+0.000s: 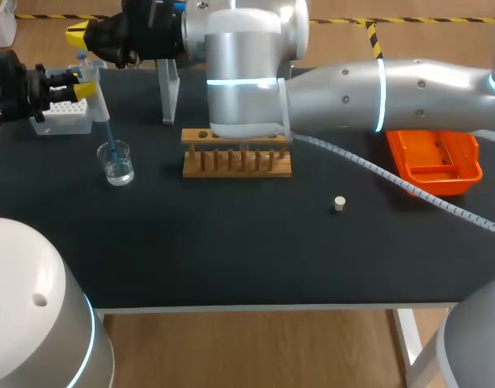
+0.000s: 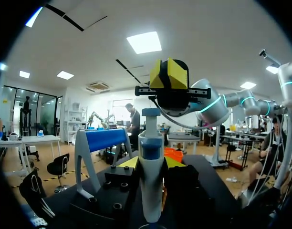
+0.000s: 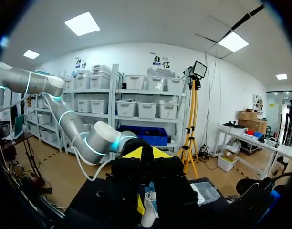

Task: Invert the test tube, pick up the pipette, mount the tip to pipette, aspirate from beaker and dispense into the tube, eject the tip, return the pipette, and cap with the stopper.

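Along the near edge of the table point(image 1: 231, 267) runs the widest open stretch of dark surface. The only thing on it is a small white stopper point(image 1: 339, 204), at four o'clock from the wooden rack point(image 1: 235, 162). An orange tray point(image 1: 433, 158) sits at three o'clock from the rack, near the right edge, and my right arm spans above both. At nine o'clock from the rack a glass beaker point(image 1: 117, 164) stands near the left edge. The pipette point(image 1: 95, 101) rises from it toward eleven o'clock, its blue tip down in the glass. The left pincer point(image 1: 79, 87) pinches the pipette's body between its fingers. A white tip box point(image 1: 60, 117) lies at seven o'clock from that pincer, and a stand point(image 1: 168, 89) at three o'clock. Farthest back, the right pincer point(image 1: 79, 35) hangs at twelve o'clock from the pipette's top, its yellow tips slightly apart. I cannot tell whether it touches the plunger.
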`<state>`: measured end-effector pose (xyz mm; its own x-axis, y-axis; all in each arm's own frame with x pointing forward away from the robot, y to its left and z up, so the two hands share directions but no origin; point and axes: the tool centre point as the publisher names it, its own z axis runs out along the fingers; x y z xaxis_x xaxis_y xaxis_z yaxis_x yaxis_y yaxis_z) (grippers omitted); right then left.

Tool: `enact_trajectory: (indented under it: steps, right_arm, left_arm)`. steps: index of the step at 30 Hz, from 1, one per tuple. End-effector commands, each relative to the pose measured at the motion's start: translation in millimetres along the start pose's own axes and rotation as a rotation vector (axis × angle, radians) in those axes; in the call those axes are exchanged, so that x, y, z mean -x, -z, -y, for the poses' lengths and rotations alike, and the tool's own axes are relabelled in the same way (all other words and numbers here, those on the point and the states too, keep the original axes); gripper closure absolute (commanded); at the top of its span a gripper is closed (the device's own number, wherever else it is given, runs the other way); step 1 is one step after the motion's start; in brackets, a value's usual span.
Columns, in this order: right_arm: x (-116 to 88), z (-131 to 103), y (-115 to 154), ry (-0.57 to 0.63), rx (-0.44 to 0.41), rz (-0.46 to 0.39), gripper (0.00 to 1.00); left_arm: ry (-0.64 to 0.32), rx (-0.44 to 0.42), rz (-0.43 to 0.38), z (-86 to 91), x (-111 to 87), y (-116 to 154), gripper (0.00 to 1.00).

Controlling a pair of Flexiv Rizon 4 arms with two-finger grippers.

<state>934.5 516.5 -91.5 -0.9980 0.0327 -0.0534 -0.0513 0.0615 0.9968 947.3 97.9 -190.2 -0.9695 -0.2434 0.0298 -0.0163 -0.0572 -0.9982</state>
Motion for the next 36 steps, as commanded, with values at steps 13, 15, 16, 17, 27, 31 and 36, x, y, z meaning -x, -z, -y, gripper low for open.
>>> enact_trajectory:
  steps: [13,15,16,17,27,31,36]
  right_arm:
    - [1.6,-15.9,144.0,0.0,-0.065,-0.056,0.0]
    - [1.5,-14.6,166.3,0.023,-0.087,-0.039,0.0]
    - [1.3,-13.1,176.9,0.03,-0.093,-0.033,0.0]
    - [1.3,-10.8,186.8,0.034,-0.103,-0.029,0.0]
    - [4.8,16.7,266.2,0.05,-0.165,0.012,0.0]
    - [8.8,27.2,291.2,0.05,-0.184,0.026,0.0]
    - [13.7,41.0,313.6,0.048,-0.208,0.036,0.0]
  left_arm:
    - [0.001,0.0,-0.005,0.6,1.0,1.3,1.0]
    - [0.001,0.0,-0.005,0.6,1.0,1.3,1.0]
    - [0.001,0.0,-0.005,0.6,1.0,1.3,1.0]
    - [0.001,0.0,-0.005,0.6,1.0,1.3,1.0]
    - [0.001,0.0,-0.005,0.6,1.0,1.3,1.0]
    - [0.001,0.0,-0.005,0.6,1.0,1.3,1.0]
    - [0.001,0.0,-0.005,0.6,1.0,1.3,1.0]
